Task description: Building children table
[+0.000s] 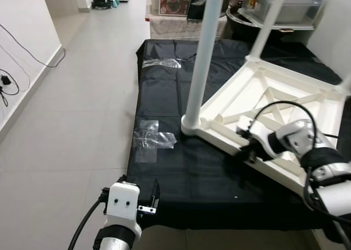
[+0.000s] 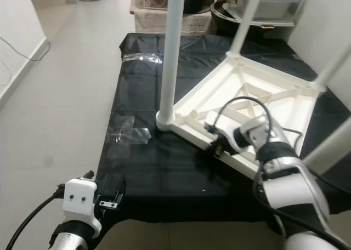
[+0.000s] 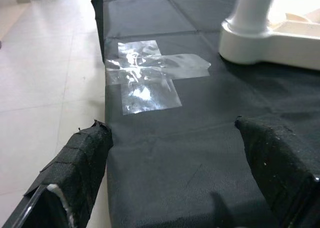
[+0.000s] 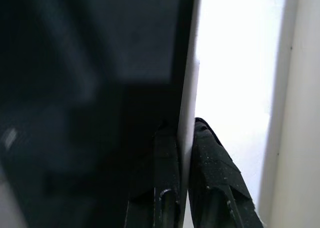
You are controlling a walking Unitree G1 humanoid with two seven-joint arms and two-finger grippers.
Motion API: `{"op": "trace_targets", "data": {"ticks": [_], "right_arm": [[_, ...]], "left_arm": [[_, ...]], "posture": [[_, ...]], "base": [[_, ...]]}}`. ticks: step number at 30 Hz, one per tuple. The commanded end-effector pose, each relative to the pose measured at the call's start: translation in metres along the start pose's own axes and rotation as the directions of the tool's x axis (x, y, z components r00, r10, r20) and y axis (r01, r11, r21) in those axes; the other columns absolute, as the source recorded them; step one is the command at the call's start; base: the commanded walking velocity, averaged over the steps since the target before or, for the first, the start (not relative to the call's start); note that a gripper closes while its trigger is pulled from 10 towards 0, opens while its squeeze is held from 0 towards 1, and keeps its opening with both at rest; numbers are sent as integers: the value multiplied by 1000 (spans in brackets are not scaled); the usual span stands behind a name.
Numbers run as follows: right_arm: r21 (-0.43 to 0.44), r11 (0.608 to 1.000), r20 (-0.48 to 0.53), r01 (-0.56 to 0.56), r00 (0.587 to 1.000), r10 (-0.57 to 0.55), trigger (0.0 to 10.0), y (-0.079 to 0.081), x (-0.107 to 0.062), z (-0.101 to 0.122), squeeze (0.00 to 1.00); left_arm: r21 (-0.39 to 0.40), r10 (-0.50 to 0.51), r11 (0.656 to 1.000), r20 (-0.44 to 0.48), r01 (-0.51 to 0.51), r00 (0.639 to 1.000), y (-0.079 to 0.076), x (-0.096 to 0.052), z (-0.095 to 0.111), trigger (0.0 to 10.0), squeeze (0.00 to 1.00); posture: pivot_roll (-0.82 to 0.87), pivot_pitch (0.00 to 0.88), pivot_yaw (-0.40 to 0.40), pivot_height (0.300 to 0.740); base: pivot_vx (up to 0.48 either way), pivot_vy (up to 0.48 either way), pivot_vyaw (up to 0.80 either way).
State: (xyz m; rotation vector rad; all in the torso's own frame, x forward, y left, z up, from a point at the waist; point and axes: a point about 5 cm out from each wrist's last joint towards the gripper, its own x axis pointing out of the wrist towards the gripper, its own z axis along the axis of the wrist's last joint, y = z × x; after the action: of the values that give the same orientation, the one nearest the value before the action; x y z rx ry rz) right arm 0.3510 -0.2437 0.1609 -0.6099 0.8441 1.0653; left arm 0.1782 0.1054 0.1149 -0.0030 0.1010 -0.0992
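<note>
Table: white plastic kids' table (image 1: pixel 274 96), upside down on black mat, ribbed underside w/ crossed braces facing up; sits on mat's right half.
Legs: smooth round white tubes; nearest leg (image 1: pixel 204 52) upright in corner socket.
Right tool (image 1: pixel 248 149): pinched onto table's thin near rim, one black finger each side.
Left tool (image 3: pixel 175 178): fingers spread wide, fabric-wrapped pads, low over mat's near edge, holding nothing.
Mat (image 1: pixel 164 96): black woven fabric, creased.
Tape (image 1: pixel 151 139): clear crinkled strips, crossed, near mat's left edge.
Floor (image 1: pixel 77 96): pale glossy tiles.
</note>
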Motion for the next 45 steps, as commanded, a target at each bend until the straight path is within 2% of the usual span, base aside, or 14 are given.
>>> {"op": "trace_targets", "data": {"ticks": [1, 4, 6, 7, 8, 9, 16, 20, 28, 33, 38, 40, 42, 45], "right_arm": [[-112, 978, -24, -178, 984, 177, 0, 13, 13, 6, 0], [-112, 978, -24, -178, 984, 177, 0, 13, 13, 6, 0], [-178, 961, -37, -210, 978, 206, 0, 15, 11, 11, 0], [-268, 934, -48, -237, 971, 233, 0, 18, 11, 19, 0], [-268, 934, -48, -237, 971, 233, 0, 18, 11, 19, 0], [-356, 895, -61, -268, 962, 264, 0, 23, 13, 25, 0], [-500, 814, -52, -296, 948, 312, 0, 32, 19, 45, 0], [-614, 742, 16, -269, 936, 353, 0, 41, 28, 75, 0], [-691, 672, 41, -267, 914, 404, 0, 53, 39, 95, 0], [-692, 670, 38, -269, 913, 405, 0, 55, 43, 101, 0], [-584, 783, 71, -216, 947, 314, 0, 51, 53, 114, 0], [-584, 783, 71, -216, 947, 314, 0, 51, 53, 114, 0], [-546, 820, 89, -172, 961, 260, 0, 48, 58, 117, 0], [-527, 837, 91, -149, 969, 230, 0, 47, 62, 116, 0]], "left_arm": [[1, -11, 1000, -21, 11, 1000, 0, 0, -5, 10000, 0], [1, -11, 1000, -21, 11, 1000, 0, 0, -5, 10000, 0], [5, -13, 1000, -18, 13, 1000, 0, 0, -4, 10000, 0], [8, -15, 1000, -14, 15, 1000, 1, 1, -4, 10000, 0], [8, -15, 1000, -14, 15, 1000, 1, 1, -4, 10000, 0], [11, -17, 1000, -11, 17, 1000, 1, 1, -3, 10000, 0], [15, -20, 1000, -7, 20, 1000, 2, 3, -3, 10000, 0], [18, -28, 999, 0, 28, 1000, 2, 3, -2, 10000, 0], [20, -23, 1000, -1, 23, 1000, 3, 4, -2, 10000, 0], [22, -22, 1000, -3, 22, 1000, 4, 4, -3, 10000, 0], [20, -22, 1000, -5, 22, 1000, 4, 4, -3, 10000, 0], [20, -22, 1000, -5, 22, 1000, 4, 4, -3, 10000, 0], [19, -21, 1000, -4, 22, 1000, 4, 4, -3, 10000, 0], [19, -21, 1000, -3, 21, 1000, 3, 4, -4, 10000, 0]], "posture": [[-22, 62, -52, 740], [-22, 62, -52, 740], [-20, 60, -52, 740], [-20, 61, -53, 740], [-20, 61, -53, 740], [-16, 58, -55, 740], [-17, 53, -52, 740], [-17, 53, -51, 740], [-1, 52, -57, 740], [-1, 52, -57, 740], [-1, 52, -57, 740], [-1, 52, -57, 740], [-3, 54, -60, 740], [-1, 54, -62, 740]], "base": [[0, 0, 0], [0, 0, 0], [0, 0, 0], [0, 0, 0], [0, 0, 0], [0, 0, 0], [0, 0, 0], [0, 0, 0], [0, 0, 0], [0, 0, 0], [0, 0, 0], [0, 0, 0], [0, 0, 0], [0, 0, 0]]}}
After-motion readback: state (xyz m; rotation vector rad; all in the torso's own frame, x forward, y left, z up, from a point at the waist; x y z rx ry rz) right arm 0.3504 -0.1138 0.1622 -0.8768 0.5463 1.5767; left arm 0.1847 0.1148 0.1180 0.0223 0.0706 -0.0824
